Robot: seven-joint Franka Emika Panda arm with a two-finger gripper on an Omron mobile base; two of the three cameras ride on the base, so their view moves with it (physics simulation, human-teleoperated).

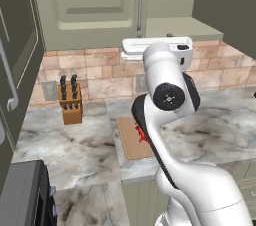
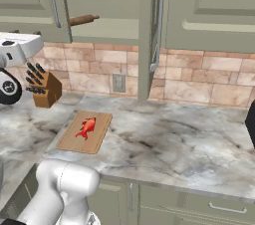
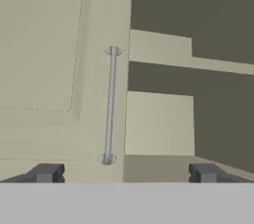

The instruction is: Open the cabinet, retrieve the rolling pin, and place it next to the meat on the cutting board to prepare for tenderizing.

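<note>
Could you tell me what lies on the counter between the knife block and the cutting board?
Nothing: in the right base view, only bare marble counter separates the knife block from the cutting board.

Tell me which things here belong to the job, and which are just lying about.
For the job: cabinet, rolling pin, meat, cutting board, gripper.
Just lying about: knife block, wall outlet.

What is in the kitchen

One cutting board (image 2: pixel 83 132), one meat (image 2: pixel 86 127), one knife block (image 2: pixel 45 88), one rolling pin (image 2: pixel 83 19).
</note>
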